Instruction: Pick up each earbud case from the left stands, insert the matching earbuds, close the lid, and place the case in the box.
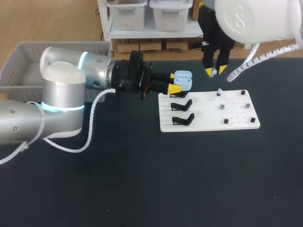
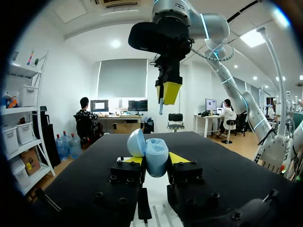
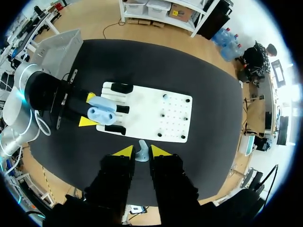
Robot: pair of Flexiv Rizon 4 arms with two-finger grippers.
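My left gripper point(image 1: 174, 82) clamps open case point(image 1: 183, 80); right gripper point(image 1: 215, 71) pinches earbud point(image 3: 142, 153) nearby. Insertion, lid closing, boxing left, I judge.

Black table point(image 1: 142, 189), matte top, fills most of head view; even lighting.

— Where do your cameras sit?
— Head: high behind you, looking down — far. Left wrist: level, close on the case point(image 2: 156, 158). Right wrist: overhead, straight down. All share it, at the board's point(image 1: 208, 111) eleven o'clock.
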